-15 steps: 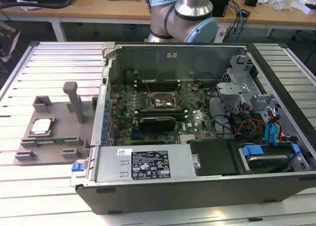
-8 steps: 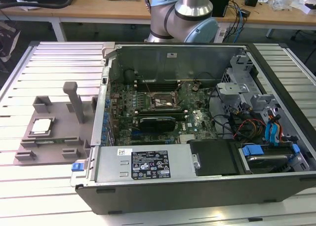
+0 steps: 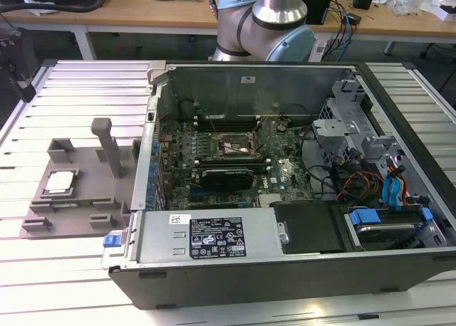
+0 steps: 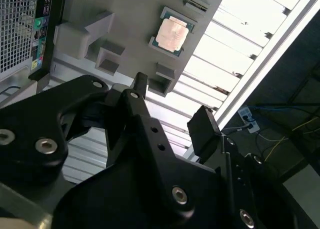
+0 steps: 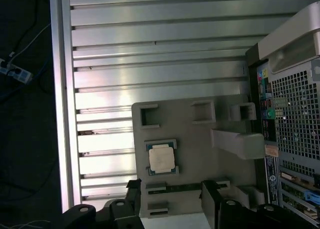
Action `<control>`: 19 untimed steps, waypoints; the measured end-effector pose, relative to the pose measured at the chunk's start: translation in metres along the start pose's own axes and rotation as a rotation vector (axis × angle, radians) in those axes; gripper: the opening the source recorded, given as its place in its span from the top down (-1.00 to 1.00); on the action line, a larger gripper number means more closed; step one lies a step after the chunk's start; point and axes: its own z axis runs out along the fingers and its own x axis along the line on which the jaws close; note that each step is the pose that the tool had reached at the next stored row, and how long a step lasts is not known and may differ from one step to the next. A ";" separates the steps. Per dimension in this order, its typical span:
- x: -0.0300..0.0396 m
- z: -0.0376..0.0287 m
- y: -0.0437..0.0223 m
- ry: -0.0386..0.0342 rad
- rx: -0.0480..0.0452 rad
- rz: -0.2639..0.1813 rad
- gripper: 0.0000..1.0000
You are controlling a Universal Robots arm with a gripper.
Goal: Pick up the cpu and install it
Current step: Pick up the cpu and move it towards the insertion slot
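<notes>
End effector (image 5: 172, 199): about half open, nothing between the fingers (image 5: 134, 195); both dark tips are clear of every surface in both wrist views

Cpu (image 5: 162, 158): lies flat, pale metal top up, in its seat on the grey tray (image 5: 200, 114). It sits just ahead of the fingertips and roughly in line with the gap between them, apart from both. The chip is square, so no long axis; its edges run parallel to the tray's edges. Not yet picked up

Around it: low raised blocks (image 5: 149, 115) stand on the tray close about the chip. A taller upright post (image 5: 237, 143) rises on the side towards the computer case (image 5: 292, 104). Judgement: the post is the nearest thing a finger could foul; the blocks leave little room at the chip's edges

Exterior view: tray on the slatted table (image 3: 92, 84) at the exterior view's left, touching the open case. The socket (image 3: 231, 146) sits on the board inside, well apart from the cpu, with the case wall between
</notes>
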 end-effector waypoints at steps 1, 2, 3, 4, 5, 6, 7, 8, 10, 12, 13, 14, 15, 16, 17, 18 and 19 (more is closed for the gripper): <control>0.0000 0.0000 0.0000 0.0001 0.0005 0.000 -0.20; 0.0002 0.0000 0.0002 -0.0010 0.0151 0.000 -0.20; 0.0000 0.0000 0.0007 -0.0028 0.0381 -0.002 -0.20; -0.0002 0.0001 0.0010 -0.0026 0.0382 -0.013 -0.20; -0.0001 0.0000 0.0012 -0.0021 0.0379 -0.027 -0.20; 0.0000 0.0000 0.0013 -0.0018 0.0378 -0.034 -0.20; -0.0001 0.0000 0.0014 -0.0018 0.0377 -0.036 -0.20; -0.0001 0.0001 0.0014 -0.0019 0.0376 -0.036 -0.20; -0.0001 0.0004 0.0014 -0.0020 0.0376 -0.037 -0.20; 0.0000 0.0031 0.0012 -0.0019 0.0376 -0.037 -0.20; 0.0000 0.0046 0.0012 -0.0018 0.0376 -0.037 -0.20; 0.0001 0.0057 0.0011 -0.0019 0.0376 -0.037 -0.20; 0.0001 0.0064 0.0011 -0.0019 0.0376 -0.037 -0.20; 0.0001 0.0077 0.0010 -0.0018 0.0376 -0.037 -0.20; 0.0001 0.0087 0.0010 -0.0019 0.0376 -0.037 -0.20; 0.0001 0.0095 0.0009 -0.0018 0.0376 -0.037 -0.20; 0.0002 0.0101 0.0009 -0.0018 0.0376 -0.037 -0.20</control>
